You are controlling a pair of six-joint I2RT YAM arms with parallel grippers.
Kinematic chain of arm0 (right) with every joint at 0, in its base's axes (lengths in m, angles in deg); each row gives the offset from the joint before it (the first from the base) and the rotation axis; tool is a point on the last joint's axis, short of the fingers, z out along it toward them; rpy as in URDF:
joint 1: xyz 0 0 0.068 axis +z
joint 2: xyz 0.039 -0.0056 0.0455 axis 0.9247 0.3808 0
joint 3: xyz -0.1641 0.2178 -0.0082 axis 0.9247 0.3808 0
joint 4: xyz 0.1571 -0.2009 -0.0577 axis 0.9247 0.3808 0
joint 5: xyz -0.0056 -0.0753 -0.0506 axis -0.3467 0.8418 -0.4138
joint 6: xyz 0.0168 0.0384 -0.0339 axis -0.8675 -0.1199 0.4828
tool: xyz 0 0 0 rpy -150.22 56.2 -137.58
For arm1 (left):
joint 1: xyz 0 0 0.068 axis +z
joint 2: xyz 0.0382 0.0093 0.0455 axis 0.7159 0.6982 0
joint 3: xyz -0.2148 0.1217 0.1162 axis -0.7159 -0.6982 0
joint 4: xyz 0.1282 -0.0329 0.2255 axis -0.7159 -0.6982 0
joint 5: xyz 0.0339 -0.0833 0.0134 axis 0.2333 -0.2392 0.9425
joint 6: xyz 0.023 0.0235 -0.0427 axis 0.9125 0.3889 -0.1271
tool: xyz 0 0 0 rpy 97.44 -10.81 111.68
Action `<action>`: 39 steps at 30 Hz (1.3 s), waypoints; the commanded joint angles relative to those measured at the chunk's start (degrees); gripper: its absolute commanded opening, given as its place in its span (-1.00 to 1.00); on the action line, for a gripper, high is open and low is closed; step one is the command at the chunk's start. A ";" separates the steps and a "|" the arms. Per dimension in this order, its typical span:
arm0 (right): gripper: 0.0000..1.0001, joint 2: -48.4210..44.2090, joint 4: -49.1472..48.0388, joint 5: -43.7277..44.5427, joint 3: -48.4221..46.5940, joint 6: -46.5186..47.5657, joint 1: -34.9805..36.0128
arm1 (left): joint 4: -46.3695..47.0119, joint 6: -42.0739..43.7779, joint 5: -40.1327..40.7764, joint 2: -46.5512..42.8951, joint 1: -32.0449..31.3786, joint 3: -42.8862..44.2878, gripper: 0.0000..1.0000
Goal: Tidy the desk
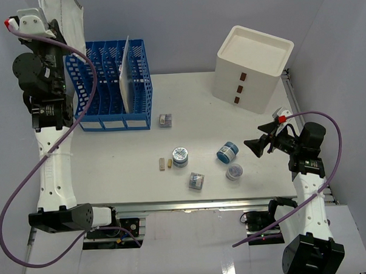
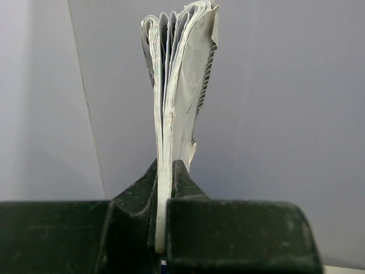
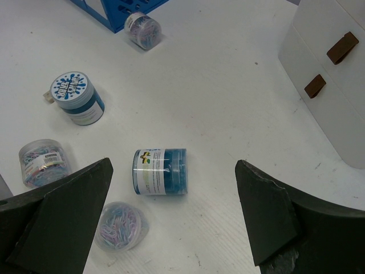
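Note:
The white desk (image 1: 111, 158) holds several small jars. My left gripper (image 2: 165, 171) is raised high at the far left, above the blue file rack (image 1: 111, 85). It is shut on a sheaf of white papers (image 2: 177, 74), which stands upright out of the jaws and also shows in the top view (image 1: 62, 12). My right gripper (image 1: 259, 144) is open and empty, hovering above the right side of the desk (image 3: 228, 85). In the right wrist view (image 3: 174, 165) its jaws stand wide on either side of a blue jar (image 3: 161, 171) lying on its side.
A white sheet (image 1: 127, 72) stands in the rack. A white drawer box (image 1: 253, 67) sits at the back right. On the desk are an upright blue-lidded jar (image 1: 180, 156), three clear paper-clip tubs (image 1: 234, 172) (image 1: 196, 181) (image 1: 165, 120) and small tan blocks (image 1: 165, 164).

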 commanded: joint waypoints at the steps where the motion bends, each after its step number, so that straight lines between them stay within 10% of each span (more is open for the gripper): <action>1: 0.89 -0.16 -1.97 -0.31 0.39 0.80 -0.15 | 3.81 3.93 2.56 3.21 0.15 1.16 -1.00; 39: 0.90 -0.62 -1.91 -0.16 0.21 1.13 -0.06 | 7.80 -7.88 -15.77 5.75 1.55 -16.81 -1.00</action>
